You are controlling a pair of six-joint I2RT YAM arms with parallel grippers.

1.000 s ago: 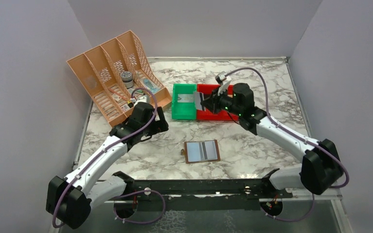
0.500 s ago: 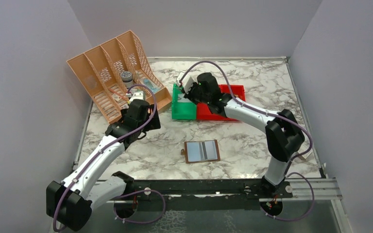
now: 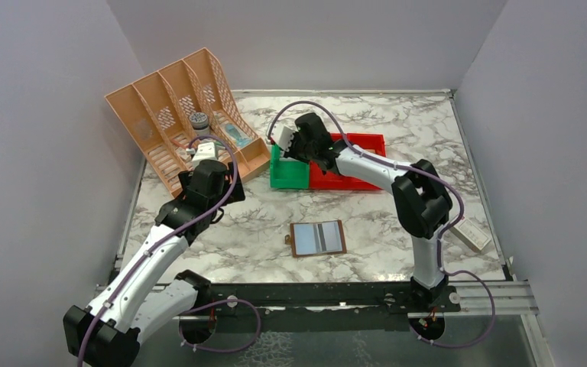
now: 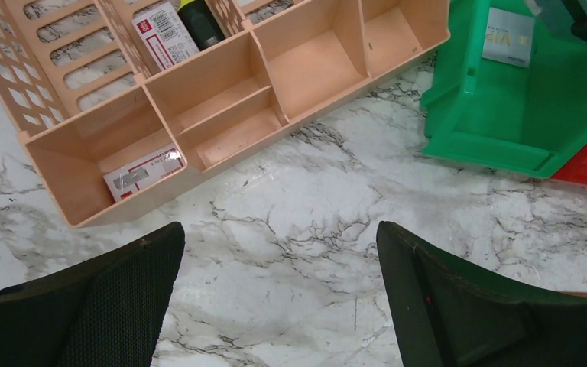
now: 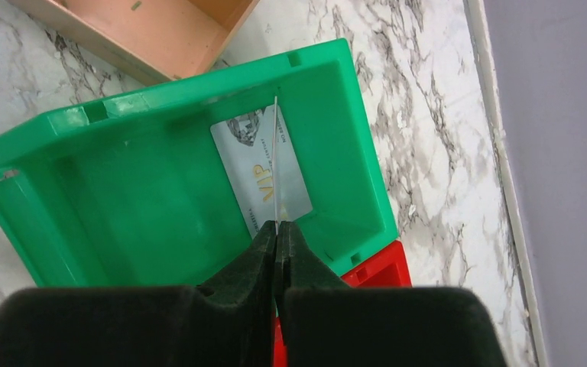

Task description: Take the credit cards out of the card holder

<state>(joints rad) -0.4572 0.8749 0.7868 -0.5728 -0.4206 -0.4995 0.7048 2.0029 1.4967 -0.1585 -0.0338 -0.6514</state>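
The card holder [image 3: 317, 238] lies open on the marble near the front, brown-edged, with pale lining and a dark band showing. My right gripper [image 3: 294, 145] [image 5: 277, 225] is shut on a thin pale credit card [image 5: 275, 153], seen edge-on, held over the green bin [image 3: 290, 176] [image 5: 122, 191]. A second pale card [image 5: 248, 168] marked VIP lies flat on the bin's floor; it also shows in the left wrist view [image 4: 508, 37]. My left gripper [image 3: 225, 191] [image 4: 279, 252] is open and empty above bare marble, left of the green bin.
A red bin [image 3: 371, 139] adjoins the green bin on the right. A tan slotted organizer [image 3: 176, 122] [image 4: 222, 92] with small items stands at the back left. A white-and-red small box [image 3: 474, 235] lies by the right edge.
My right gripper has swung left from over the red bin to over the green bin, still holding the card. My left arm has drawn back to the left.
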